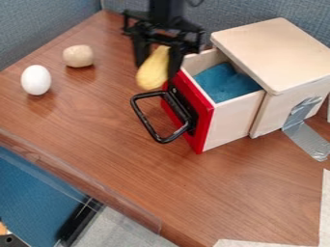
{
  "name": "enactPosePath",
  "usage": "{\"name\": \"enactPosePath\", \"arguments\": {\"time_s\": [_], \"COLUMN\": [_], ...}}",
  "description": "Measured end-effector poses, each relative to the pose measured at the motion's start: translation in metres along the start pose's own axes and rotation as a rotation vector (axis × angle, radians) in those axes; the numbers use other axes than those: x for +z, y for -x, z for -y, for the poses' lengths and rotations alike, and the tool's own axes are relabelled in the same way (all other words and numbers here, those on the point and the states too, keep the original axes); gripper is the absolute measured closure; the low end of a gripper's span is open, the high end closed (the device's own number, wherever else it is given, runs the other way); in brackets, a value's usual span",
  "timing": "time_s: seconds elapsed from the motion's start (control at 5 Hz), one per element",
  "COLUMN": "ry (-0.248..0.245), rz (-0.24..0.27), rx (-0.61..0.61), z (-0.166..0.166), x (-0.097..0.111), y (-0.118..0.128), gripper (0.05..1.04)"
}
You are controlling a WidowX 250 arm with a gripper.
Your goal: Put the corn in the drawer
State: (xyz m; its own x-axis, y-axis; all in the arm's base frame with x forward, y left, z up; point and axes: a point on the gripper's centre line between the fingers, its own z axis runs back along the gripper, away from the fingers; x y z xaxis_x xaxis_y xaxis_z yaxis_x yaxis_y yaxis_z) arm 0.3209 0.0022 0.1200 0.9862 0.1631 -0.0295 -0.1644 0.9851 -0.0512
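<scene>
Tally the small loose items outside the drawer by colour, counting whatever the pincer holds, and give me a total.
White: 1, the egg
Beige: 1, the roundish lump
Yellow: 1, the corn, held in the pincer
Total: 3

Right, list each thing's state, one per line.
Corn: held by the gripper, outside the drawer
Gripper: closed on the corn
Drawer: pulled open
Blue material: inside the drawer
White egg: resting on the table
Beige lump: resting there too
Silver tape: stuck to box and table
</scene>
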Motion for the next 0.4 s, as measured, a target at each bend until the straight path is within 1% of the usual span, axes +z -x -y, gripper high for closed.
{"name": "enactPosePath", "arguments": {"time_s": [0.2,0.4], "ry": [0.017,-0.021], "rz": [-0.027,-0.075], "rx": [0.054,0.213], "z": [0.010,0.009], "x": [0.001,-0.007], "y": [-0.013,-0.031], "gripper": [0.460,0.460]}}
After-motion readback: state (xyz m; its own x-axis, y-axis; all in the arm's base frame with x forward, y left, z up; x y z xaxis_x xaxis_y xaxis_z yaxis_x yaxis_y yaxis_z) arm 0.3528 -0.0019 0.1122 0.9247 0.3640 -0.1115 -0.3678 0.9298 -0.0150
